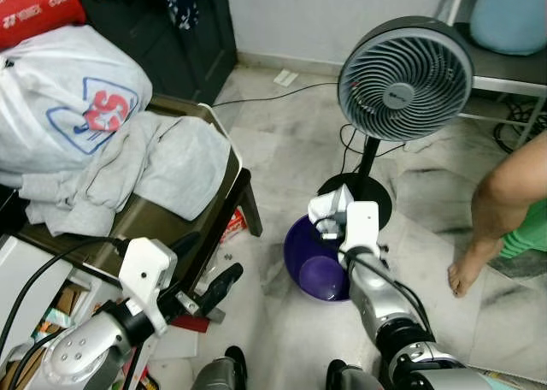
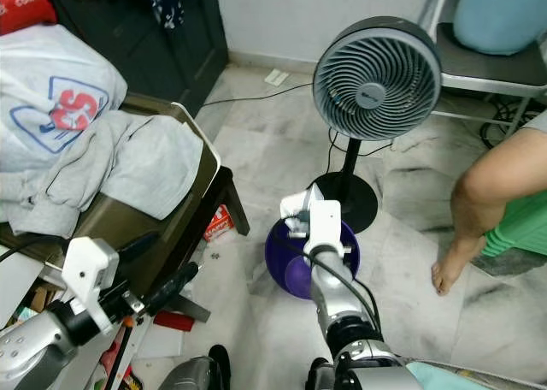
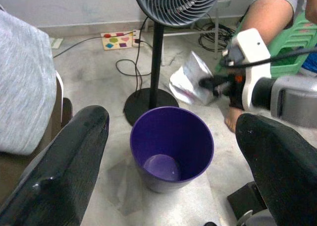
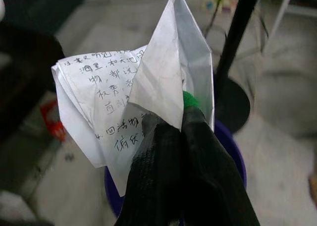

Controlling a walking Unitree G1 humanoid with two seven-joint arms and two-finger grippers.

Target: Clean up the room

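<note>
A crumpled white paper (image 4: 143, 87) with handwriting is pinched in my right gripper (image 4: 181, 119), whose black fingers are shut on it. The paper (image 1: 327, 209) hangs just above the far rim of a purple bin (image 1: 314, 266) that stands on the marble floor in front of me. The bin (image 3: 171, 146) looks empty inside. My left gripper (image 1: 224, 285) is low at the left, open, with nothing between its fingers (image 3: 69, 161), pointing toward the bin.
A standing fan (image 1: 402, 69) with a black round base (image 1: 359, 193) stands just behind the bin. A person's bare leg and foot (image 1: 479, 253) are at the right. At the left a chair (image 1: 201, 236) holds grey clothes (image 1: 154, 163) and a plastic bag (image 1: 60, 99).
</note>
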